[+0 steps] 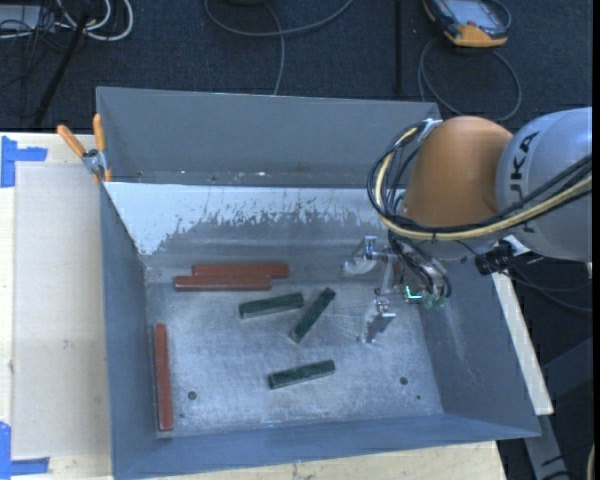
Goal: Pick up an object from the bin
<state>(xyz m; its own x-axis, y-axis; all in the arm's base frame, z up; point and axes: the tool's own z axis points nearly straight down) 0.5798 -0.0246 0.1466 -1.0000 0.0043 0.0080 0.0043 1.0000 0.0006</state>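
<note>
Pincer [377, 326]: camera view, low over bare floor in the right part of the grey bin [280, 148]; whether released or clenched, cannot tell. Nearest item: tilted dark green bar [312, 314], near its left. Further left: second green bar [271, 306], paired red-brown bars [235, 275].

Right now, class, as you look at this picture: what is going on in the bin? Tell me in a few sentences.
The robot arm comes in from the right, and its gripper hangs low over the floor in the right part of the grey bin. It holds nothing that can be seen. Nearest, just to its left, lies a tilted dark green bar. Two more green bars and three red-brown sticks lie further left.
</note>
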